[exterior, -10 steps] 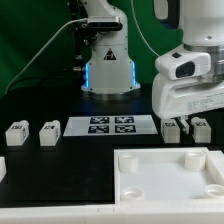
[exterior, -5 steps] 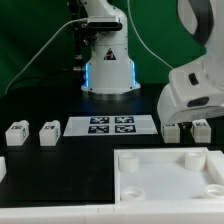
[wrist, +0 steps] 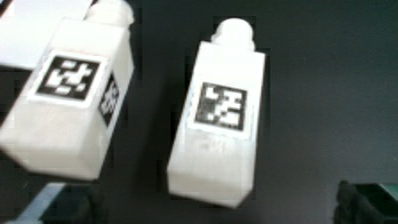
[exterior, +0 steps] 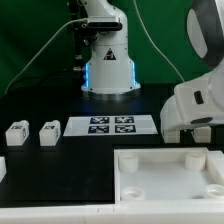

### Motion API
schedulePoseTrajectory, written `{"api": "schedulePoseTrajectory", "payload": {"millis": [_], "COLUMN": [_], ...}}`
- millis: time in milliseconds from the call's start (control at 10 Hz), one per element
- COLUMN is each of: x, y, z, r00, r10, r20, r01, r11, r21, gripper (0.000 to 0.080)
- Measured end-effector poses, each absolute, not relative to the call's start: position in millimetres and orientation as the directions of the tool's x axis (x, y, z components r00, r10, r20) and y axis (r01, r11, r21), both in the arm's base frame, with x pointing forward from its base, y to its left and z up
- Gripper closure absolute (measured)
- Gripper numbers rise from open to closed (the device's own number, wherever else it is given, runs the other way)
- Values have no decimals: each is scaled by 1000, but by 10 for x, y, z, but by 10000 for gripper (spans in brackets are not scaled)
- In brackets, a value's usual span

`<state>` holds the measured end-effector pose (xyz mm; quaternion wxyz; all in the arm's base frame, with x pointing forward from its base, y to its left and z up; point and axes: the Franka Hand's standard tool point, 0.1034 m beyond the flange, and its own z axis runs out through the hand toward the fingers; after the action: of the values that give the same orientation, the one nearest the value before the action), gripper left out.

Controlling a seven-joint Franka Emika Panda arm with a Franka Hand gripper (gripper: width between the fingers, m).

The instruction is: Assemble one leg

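In the wrist view two white legs lie side by side on the black table, each with a square tag mark on its upper face. One leg point(wrist: 222, 115) lies in the middle and the other point(wrist: 71, 95) beside it. My gripper point(wrist: 217, 205) is open, with its dark fingertips point(wrist: 370, 198) on either side of the middle leg's blunt end and not touching it. In the exterior view the gripper point(exterior: 197, 128) is low over the table at the right and partly hides those two legs. Two more legs point(exterior: 16, 133) point(exterior: 49, 133) stand at the left.
The marker board point(exterior: 110, 125) lies flat in the middle of the table. A large flat white board with round holes point(exterior: 150, 180) lies along the front. The arm's base point(exterior: 108, 60) stands at the back, before a green backdrop.
The hand has turned, almost in place. The two right-hand legs, visible before, are now partly hidden behind the hand.
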<state>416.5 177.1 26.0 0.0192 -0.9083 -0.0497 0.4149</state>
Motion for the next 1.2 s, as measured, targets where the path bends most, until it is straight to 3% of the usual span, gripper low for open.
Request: {"api": "schedulePoseTrajectory", "payload": {"millis": [200, 1100, 1200], "x": [4031, 3874, 3873], "y": [1805, 1768, 1768], "z": [212, 112, 112], "r00": [616, 595, 595], "r10": [69, 64, 64], "r20": [-785, -801, -801], "r01": [58, 58, 58], "r11": [-997, -998, -998], "r21": [-43, -36, -36], "gripper": [150, 150, 282]}}
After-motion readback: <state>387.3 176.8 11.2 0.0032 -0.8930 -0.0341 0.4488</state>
